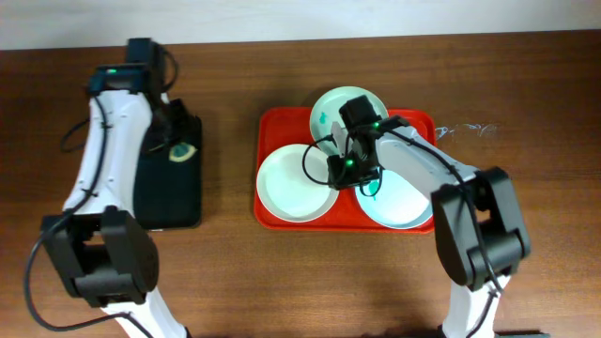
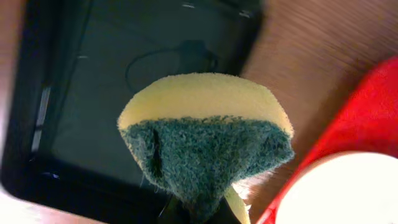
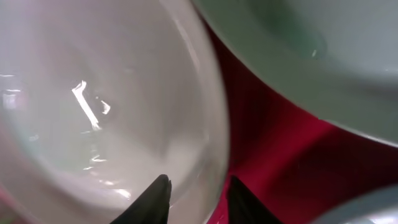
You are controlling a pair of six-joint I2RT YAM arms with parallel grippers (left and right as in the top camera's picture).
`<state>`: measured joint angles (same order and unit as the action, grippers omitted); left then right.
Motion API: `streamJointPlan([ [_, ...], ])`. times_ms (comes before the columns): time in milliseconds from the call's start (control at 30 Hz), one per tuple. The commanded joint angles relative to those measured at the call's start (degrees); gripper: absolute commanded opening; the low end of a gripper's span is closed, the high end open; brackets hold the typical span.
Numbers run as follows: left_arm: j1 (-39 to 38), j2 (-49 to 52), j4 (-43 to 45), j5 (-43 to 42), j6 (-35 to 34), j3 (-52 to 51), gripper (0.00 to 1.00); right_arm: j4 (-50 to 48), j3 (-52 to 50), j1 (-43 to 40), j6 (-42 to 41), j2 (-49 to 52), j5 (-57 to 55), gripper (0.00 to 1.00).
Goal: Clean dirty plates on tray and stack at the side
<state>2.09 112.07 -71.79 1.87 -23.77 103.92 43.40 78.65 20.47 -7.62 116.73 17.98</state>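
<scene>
Three plates (image 1: 399, 202) flat on the red tray (image 1: 272, 122), right claw (image 3: 199, 186) at the leftmost plate (image 1: 291, 183), fingers parted astride its rim, no pinch visible; left claw (image 1: 177, 139), clamped on a sponge (image 2: 205, 137), well off to the left over the black tray (image 1: 169, 202).

A brown wood-grain counter (image 1: 282, 282) carries a narrow black tray (image 1: 169, 192) on its left side, long edges running front to back. Over the tray's far half is a sponge (image 1: 181, 150), yellow foam on one face and dark green scouring pad on the other. The left wrist view shows it bunched to a point, with the green face toward the camera and the glossy tray floor behind it. It does not touch the tray. Well to the right lies a small clear crumpled thing (image 1: 467, 130), too faint to identify.
</scene>
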Motion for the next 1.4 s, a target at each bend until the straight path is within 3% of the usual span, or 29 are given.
streamJointPlan([
  [0,3.4,-0.4,-0.3,-0.7,0.9,0.2,0.0,-0.2,-0.6,0.3,-1.0,1.9,-0.7,0.27],
  [33,3.8,-0.4,-0.3,-0.6,0.9,0.2,0.0,-0.4,-0.6,0.3,-1.0,1.9,-0.7,0.2],
  [67,4.0,-0.4,-0.3,-0.6,0.9,0.2,0.0,-0.8,-0.6,0.2,-1.0,1.9,-0.7,0.04],
  [233,4.0,-0.4,-0.2,-0.6,0.9,0.2,0.0,8.2,8.5,0.8,-1.0,0.6,-8.0,0.04],
  [367,4.0,-0.4,0.1,-0.6,0.9,0.2,0.0,26.1,26.8,6.7,-1.0,-0.7,-31.4,0.04],
  [467,4.0,-0.4,0.1,-0.6,0.9,0.2,0.0,33.9,35.0,12.3,-1.0,-0.7,-48.0,0.04],
  [733,4.0,-0.4,0.1,-0.6,0.9,0.2,0.0,37.4,39.8,29.2,9.9,-0.7,-92.8,0.04],
  [800,4.0,-0.4,0.2,-0.6,0.9,0.2,0.0,37.4,39.8,31.7,11.9,-0.7,-95.1,0.04],
  [833,4.0,-0.4,0.2,-0.6,0.9,0.2,0.0,37.3,39.8,32.5,11.9,-0.7,-94.5,0.04],
  [933,3.9,-0.4,0.1,-0.7,0.9,0.2,0.0,34.9,39.8,30.8,11.9,-0.7,-76.3,0.04],
  [1033,3.9,-0.4,0.0,-0.7,0.9,0.2,0.0,29.7,39.8,16.1,11.9,0.7,-32.0,0.04],
  [1100,3.9,-0.4,-0.1,-0.7,0.9,0.2,0.0,30.1,39.7,6.3,11.9,2.0,-16.1,0.04],
  [1233,3.9,-0.4,0.0,-0.7,0.9,0.2,0.0,32.4,39.6,-14.8,11.9,6.4,3.8,0.04],
  [1367,3.9,-0.4,0.0,-0.6,0.9,0.2,0.0,33.5,39.6,-32.1,16.4,11.6,14.8,0.04],
])
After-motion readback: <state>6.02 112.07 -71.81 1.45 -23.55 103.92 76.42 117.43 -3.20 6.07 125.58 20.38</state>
